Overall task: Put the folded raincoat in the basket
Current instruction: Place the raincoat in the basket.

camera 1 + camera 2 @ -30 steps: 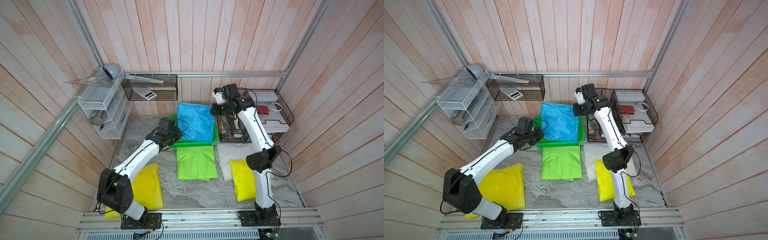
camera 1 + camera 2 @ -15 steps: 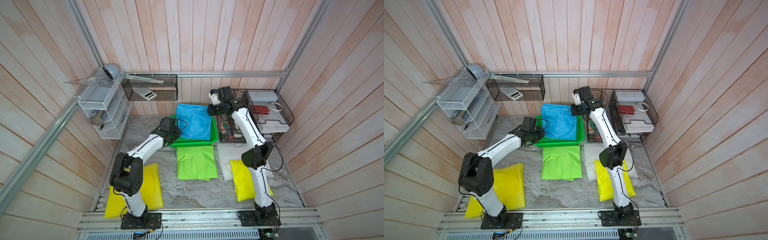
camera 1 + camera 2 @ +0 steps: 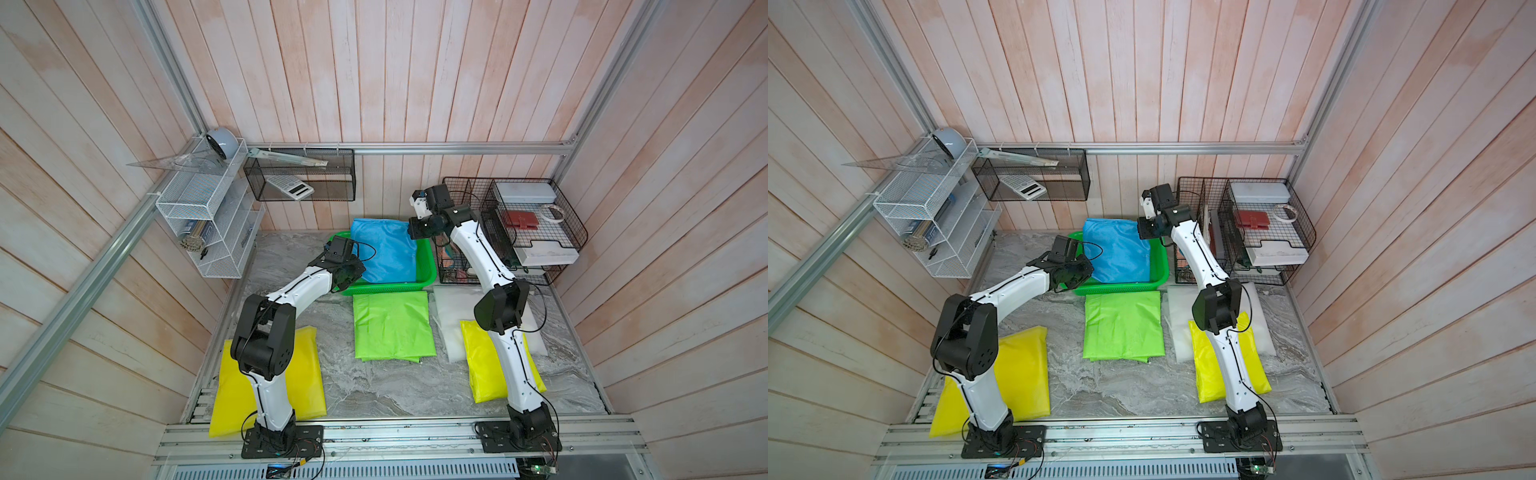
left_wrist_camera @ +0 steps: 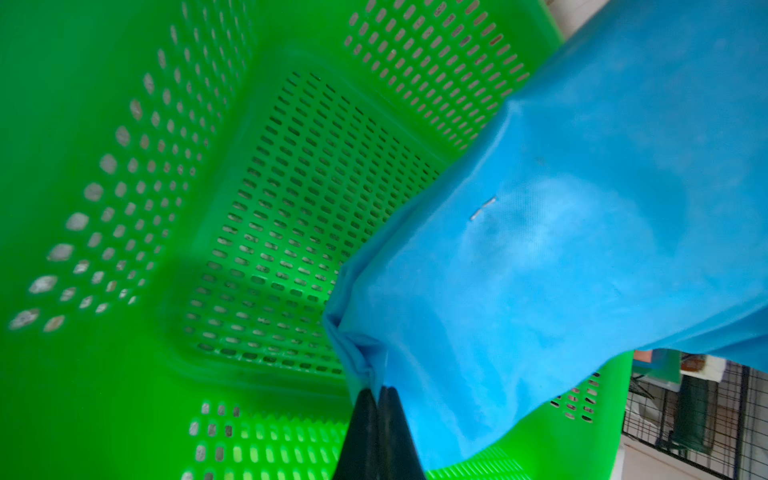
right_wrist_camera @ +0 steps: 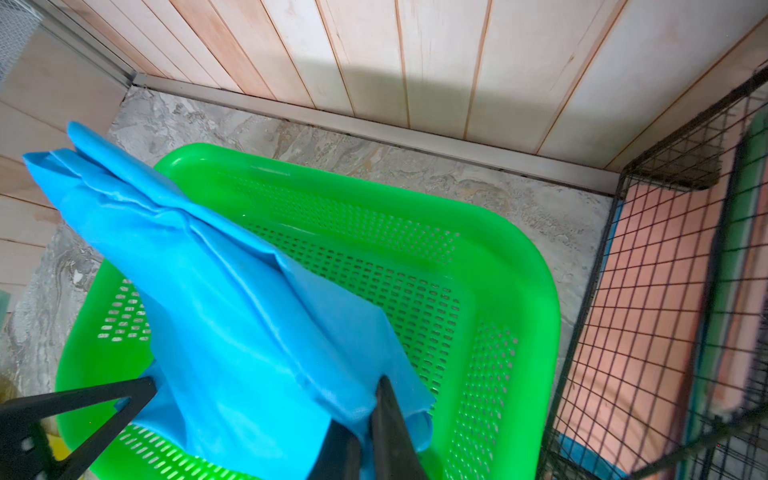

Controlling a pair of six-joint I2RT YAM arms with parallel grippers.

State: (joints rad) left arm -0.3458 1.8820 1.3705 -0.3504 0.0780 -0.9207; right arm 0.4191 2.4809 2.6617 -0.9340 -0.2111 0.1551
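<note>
A blue folded raincoat (image 3: 386, 249) (image 3: 1119, 253) hangs slanted over the bright green basket (image 3: 429, 266) (image 3: 1163, 266) at the back of the table. Its far end sticks out past the basket's back rim. My left gripper (image 4: 377, 390) is shut on one near corner of the raincoat (image 4: 540, 249), above the perforated basket floor (image 4: 291, 208). My right gripper (image 5: 365, 407) is shut on the far right corner of the raincoat (image 5: 232, 316), over the basket (image 5: 519, 291). In both top views the arms meet the basket from either side, and the fingertips are hidden there.
A green folded raincoat (image 3: 392, 326) lies in front of the basket. Yellow ones lie at front left (image 3: 307, 374) and front right (image 3: 478, 365), and a white one (image 3: 449, 307) sits beside them. Black wire organisers (image 3: 515, 232) stand close to the basket's right. A white wire shelf (image 3: 208, 216) hangs on the left wall.
The right gripper has shifted left over the basket with the raincoat, baring the basket's right rim. The left arm's elbow has swung right and toward the back of the table, still gripping.
</note>
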